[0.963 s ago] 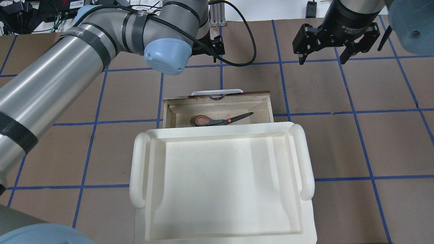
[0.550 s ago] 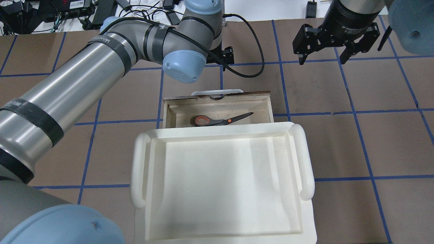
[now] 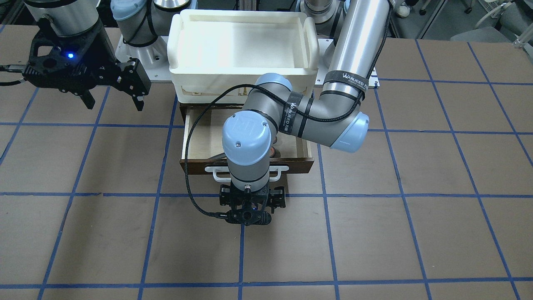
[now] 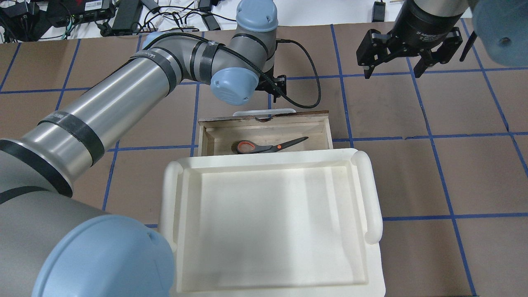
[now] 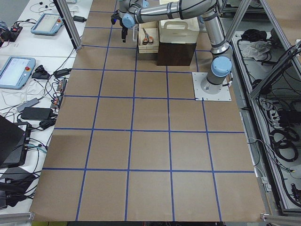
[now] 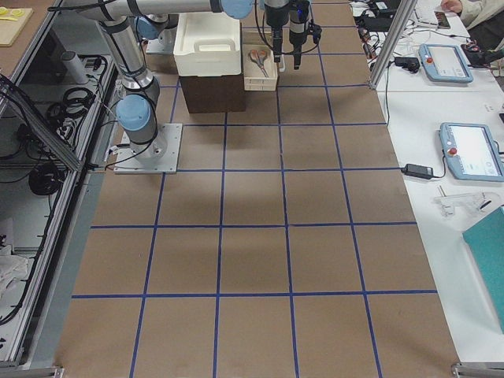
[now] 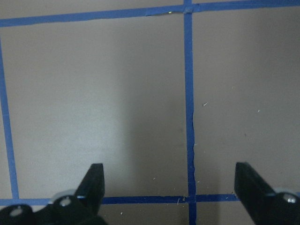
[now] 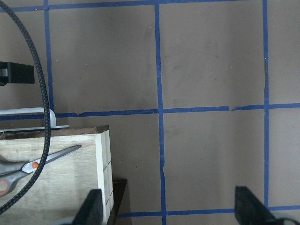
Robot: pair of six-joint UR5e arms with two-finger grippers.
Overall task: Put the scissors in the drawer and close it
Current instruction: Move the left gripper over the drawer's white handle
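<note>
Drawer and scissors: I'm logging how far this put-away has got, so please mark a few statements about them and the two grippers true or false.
1. The small scissors with grey, orange-lined handles lie inside the shallow dark-fronted wooden drawer. True.
2. The drawer is pushed fully shut. False: it is pulled out, its pale plywood interior showing.
3. The left gripper is clamped on the white bar handle. False: it is open over bare table beyond the handle, holding nothing.
4. The right gripper is open and empty. True.
</note>
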